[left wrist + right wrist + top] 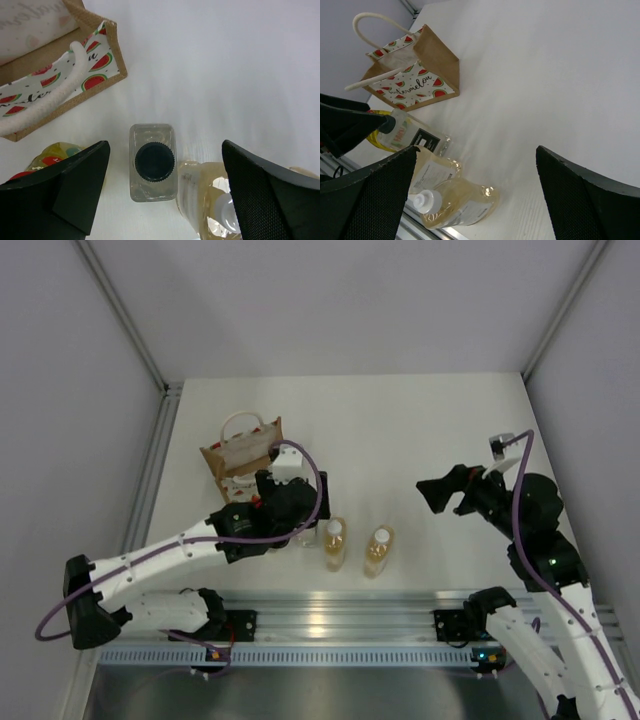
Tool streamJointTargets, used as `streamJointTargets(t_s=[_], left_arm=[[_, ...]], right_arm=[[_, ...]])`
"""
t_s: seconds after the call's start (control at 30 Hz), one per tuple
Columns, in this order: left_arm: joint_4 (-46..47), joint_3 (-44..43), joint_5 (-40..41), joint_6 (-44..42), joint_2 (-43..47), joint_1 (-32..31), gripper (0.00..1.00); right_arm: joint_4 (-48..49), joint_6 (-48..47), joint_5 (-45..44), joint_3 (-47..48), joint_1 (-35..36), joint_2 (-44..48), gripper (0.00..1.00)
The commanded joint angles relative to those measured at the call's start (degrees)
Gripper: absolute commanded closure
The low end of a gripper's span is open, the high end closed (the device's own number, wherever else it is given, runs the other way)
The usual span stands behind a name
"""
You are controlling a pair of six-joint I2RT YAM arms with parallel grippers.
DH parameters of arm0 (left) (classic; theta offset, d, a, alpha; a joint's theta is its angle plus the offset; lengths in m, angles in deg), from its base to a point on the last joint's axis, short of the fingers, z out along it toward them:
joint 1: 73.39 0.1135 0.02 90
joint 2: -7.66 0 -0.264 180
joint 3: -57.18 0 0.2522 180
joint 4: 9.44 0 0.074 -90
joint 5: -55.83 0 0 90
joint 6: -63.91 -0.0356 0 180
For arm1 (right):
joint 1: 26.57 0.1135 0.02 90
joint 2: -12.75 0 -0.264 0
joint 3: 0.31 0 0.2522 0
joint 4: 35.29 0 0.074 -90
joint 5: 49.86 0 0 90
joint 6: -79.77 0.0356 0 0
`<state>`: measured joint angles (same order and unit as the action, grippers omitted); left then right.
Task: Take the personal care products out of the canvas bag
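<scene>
The bag (427,67) stands on the table (420,420) with its mouth open. Of its inside we see only a part: a pale wall with faint letters in the left wrist view. What else lies in it we cannot tell. All the bottles that we see are out on the table, near the bag and on its near side.

The left claw (165,165) is released. Its fingers stand wide on both sides of the clear bottle (153,162) and do not touch it. This bottle stands upright with its dark cap on top. The right claw (476,155) is also released, wide apart with nothing between its fingers, and well away from the bottles.

From the top, the left arm covers the clear bottle almost fully, and of the yellow bottle (377,137) only a bit of red shows. The right wrist view gives all the bottles in one row, and also the watermelon print on the bag.

We count four bottles: one clear, one yellow, two amber bottles (334,548) (378,552) with white caps. There is one bag with two white handles (375,22).
</scene>
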<state>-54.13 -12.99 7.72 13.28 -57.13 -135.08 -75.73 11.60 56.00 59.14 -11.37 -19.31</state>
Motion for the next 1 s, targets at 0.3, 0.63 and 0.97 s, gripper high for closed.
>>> streamJointTargets(t_s=[0.3,0.63,0.97], left_arm=[[-1.84,-21.0,3.93,-8.78,-1.47,7.86,0.02],[-11.77,-23.85,-10.05,-6.5,2.45,37.68,0.02],[-22.14,-13.05,-4.27,-13.79,17.23,44.11,0.02]], right_arm=[[-8.9,-5.47,-18.2,9.67,-0.35,-0.64,0.0],[-11.99,-9.87,-30.7,10.91,2.01,-1.61,0.01],[-17.0,-11.45,-43.36,12.75,6.59,1.37,0.01]])
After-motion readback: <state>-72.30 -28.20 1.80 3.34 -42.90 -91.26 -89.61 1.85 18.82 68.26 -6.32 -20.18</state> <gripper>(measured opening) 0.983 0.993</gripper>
